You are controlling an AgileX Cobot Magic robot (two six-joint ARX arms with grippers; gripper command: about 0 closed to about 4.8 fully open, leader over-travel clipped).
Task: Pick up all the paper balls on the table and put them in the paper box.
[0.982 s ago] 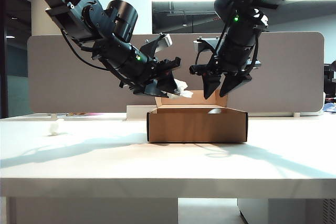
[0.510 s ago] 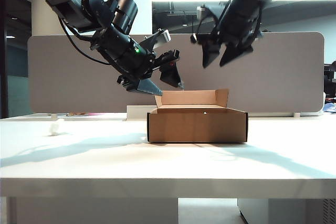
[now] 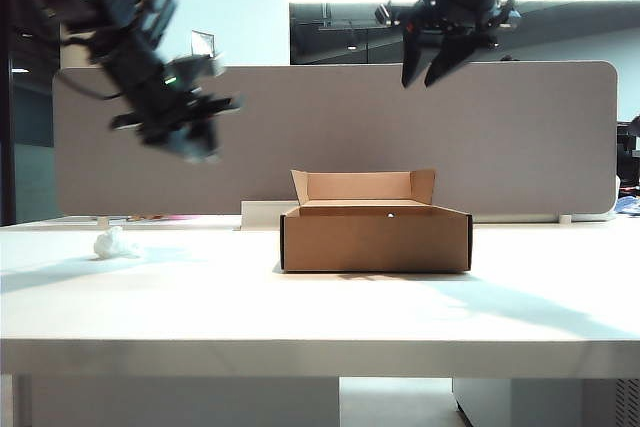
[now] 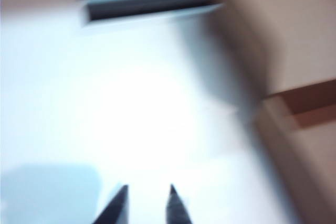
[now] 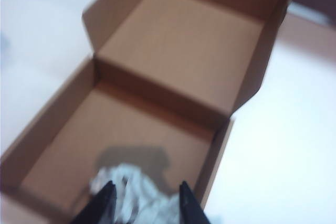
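Level frontal exterior view; downward wrist views (shared: paper box [image 3: 375, 235]).

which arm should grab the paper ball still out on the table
Left. The left gripper hangs on the side of the paper ball, fingers empty. The right gripper is high above the paper box.

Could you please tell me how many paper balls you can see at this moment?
2: one paper ball lies on the table at far left; a crumpled white mass lies inside the paper box, possibly more than one wad. Others may be hidden.
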